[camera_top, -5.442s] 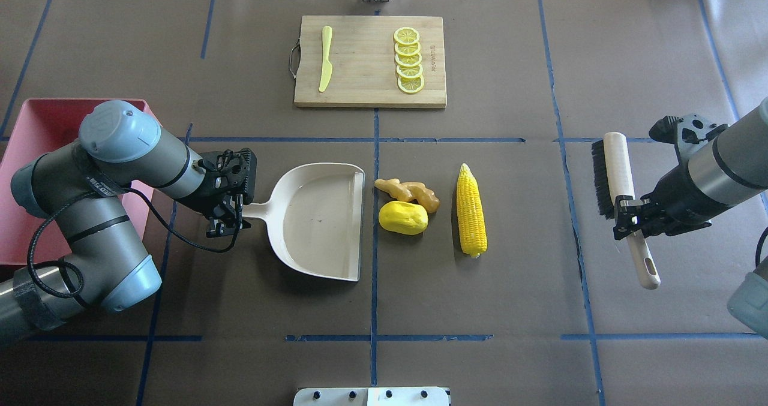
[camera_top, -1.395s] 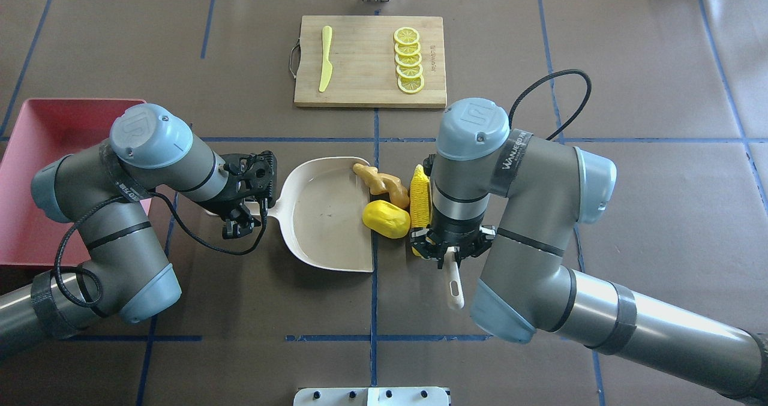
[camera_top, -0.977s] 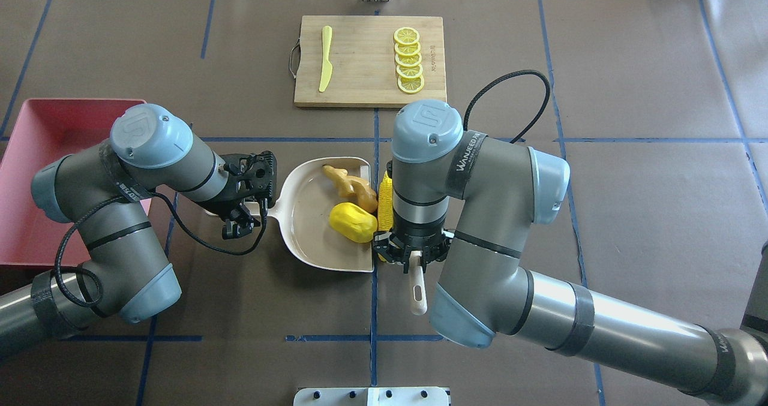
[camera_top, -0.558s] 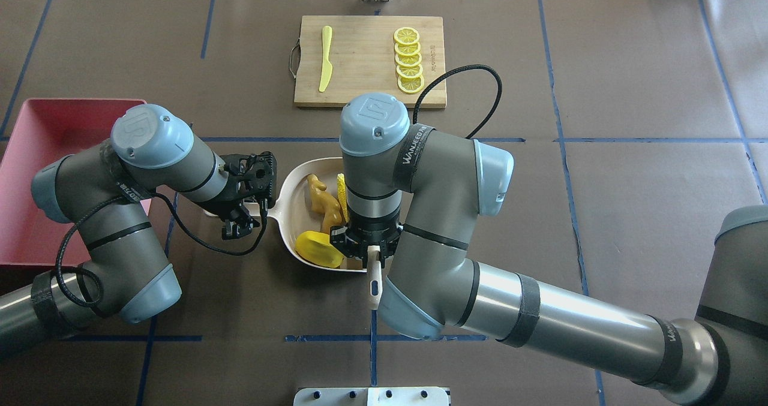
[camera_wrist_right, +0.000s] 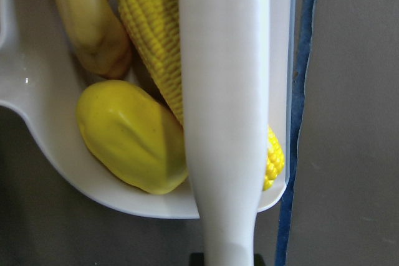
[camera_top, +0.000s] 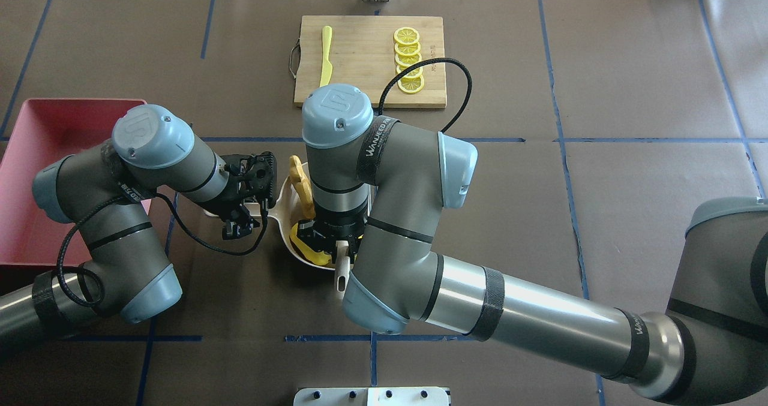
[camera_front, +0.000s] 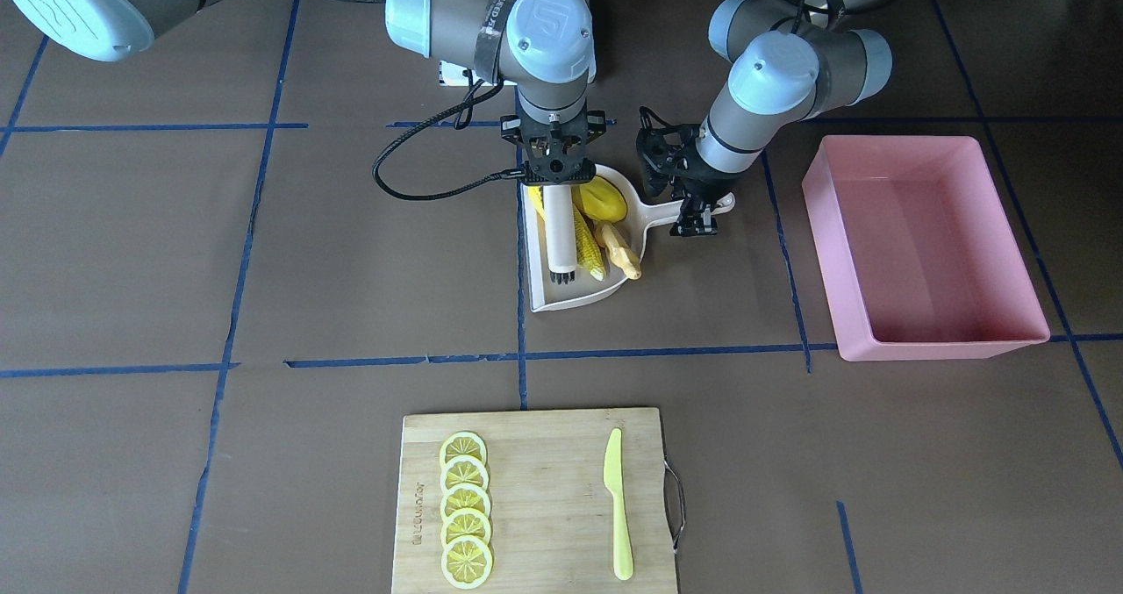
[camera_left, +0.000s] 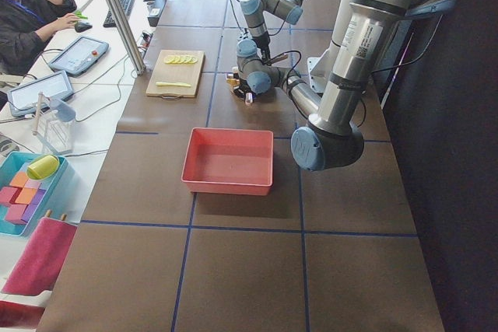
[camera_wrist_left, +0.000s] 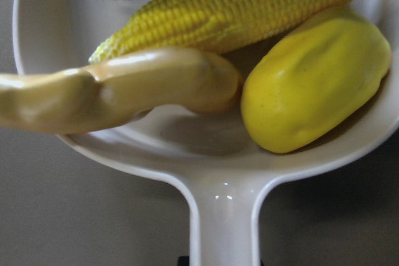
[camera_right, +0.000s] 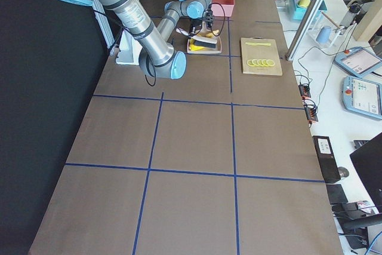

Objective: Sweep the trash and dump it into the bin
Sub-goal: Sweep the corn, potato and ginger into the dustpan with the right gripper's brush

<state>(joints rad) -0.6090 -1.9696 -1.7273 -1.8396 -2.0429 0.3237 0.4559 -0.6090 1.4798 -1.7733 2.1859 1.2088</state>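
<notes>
The beige dustpan (camera_front: 544, 300) lies on the table with all the trash in it: the corn cob (camera_front: 586, 241), the yellow lumpy fruit (camera_front: 605, 199) and the ginger root (camera_front: 621, 250), whose end leans on the pan's curved rim. My left gripper (camera_front: 693, 212) is shut on the dustpan handle (camera_wrist_left: 224, 228). My right gripper (camera_front: 553, 168) is shut on the brush handle (camera_wrist_right: 224, 91). The brush (camera_front: 560, 234) lies over the pan against the corn (camera_wrist_right: 149, 35). The pink bin (camera_front: 930, 344) stands beyond my left arm, with no trash in it.
A wooden cutting board (camera_front: 535, 497) with lemon slices (camera_front: 463, 506) and a yellow-green knife (camera_front: 618, 506) lies on the table's far side. In the overhead view my right arm (camera_top: 480, 310) covers most of the pan. Its cable (camera_top: 444, 70) loops over the board.
My right gripper swept the brush towards my left arm, pushing the corn, fruit and ginger off the table into the dustpan. My left gripper kept hold of the pan handle.
</notes>
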